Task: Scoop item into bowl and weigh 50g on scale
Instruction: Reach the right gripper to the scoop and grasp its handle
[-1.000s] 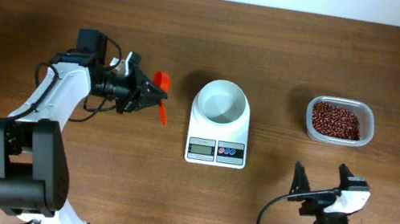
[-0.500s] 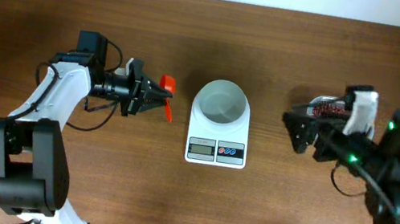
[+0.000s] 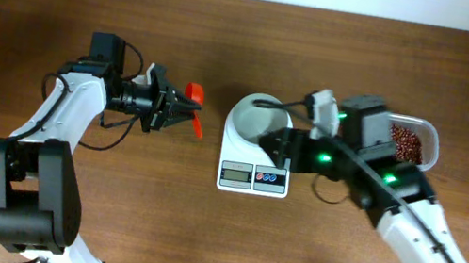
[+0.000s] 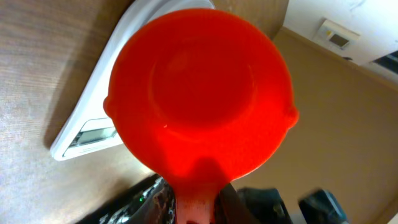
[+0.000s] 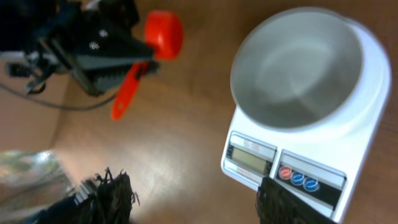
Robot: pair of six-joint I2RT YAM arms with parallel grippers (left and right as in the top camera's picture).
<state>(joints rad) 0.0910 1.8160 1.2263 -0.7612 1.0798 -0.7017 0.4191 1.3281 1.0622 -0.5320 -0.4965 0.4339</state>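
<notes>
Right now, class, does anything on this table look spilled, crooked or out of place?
Nothing stands out. The white bowl sits squarely on the scale, empty. The beans that show lie inside their clear container, with none visibly spilled. The red scoop is empty too.

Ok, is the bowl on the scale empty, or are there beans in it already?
Empty. In the right wrist view the bowl on the scale is bare white inside; no beans in it.

**Even Light, One Blurred View**

Overhead, soft even light falls on the scale (image 3: 256, 154), with faint shadows just beside it. The right wrist view is blurred around the scale. In the left wrist view, the red scoop (image 4: 199, 93) looks saturated and the background soft.
</notes>
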